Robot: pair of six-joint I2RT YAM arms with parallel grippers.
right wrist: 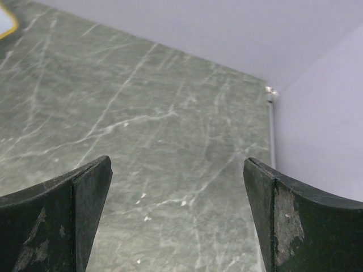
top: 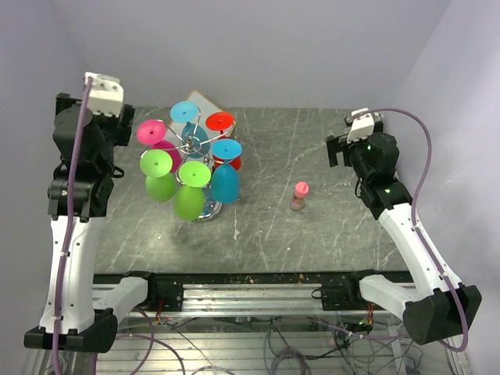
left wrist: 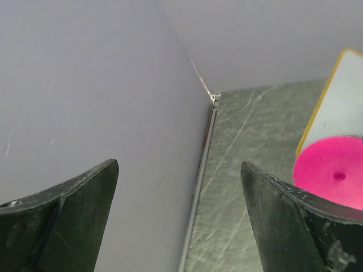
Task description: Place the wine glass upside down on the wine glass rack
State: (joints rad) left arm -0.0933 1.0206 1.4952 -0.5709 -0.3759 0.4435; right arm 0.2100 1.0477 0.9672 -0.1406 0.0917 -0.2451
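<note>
Both spread: left pincer (left wrist: 178,167), right pincer (right wrist: 177,162); hung glasses (top: 224,184) hide much of the rack (top: 190,145).

Right pincer (right wrist: 177,167) spread wide over grey marble table (right wrist: 142,102), pale wall (right wrist: 317,113) at rt, yellow-edged board (right wrist: 7,20) corner top-left.

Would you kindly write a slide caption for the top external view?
The wine glass rack holds coloured glasses upside down; left arm and right arm flank it, pink-capped bottle standing nearby.

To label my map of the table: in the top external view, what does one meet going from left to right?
left arm → wine glass rack → small pink-capped bottle → right arm
</note>
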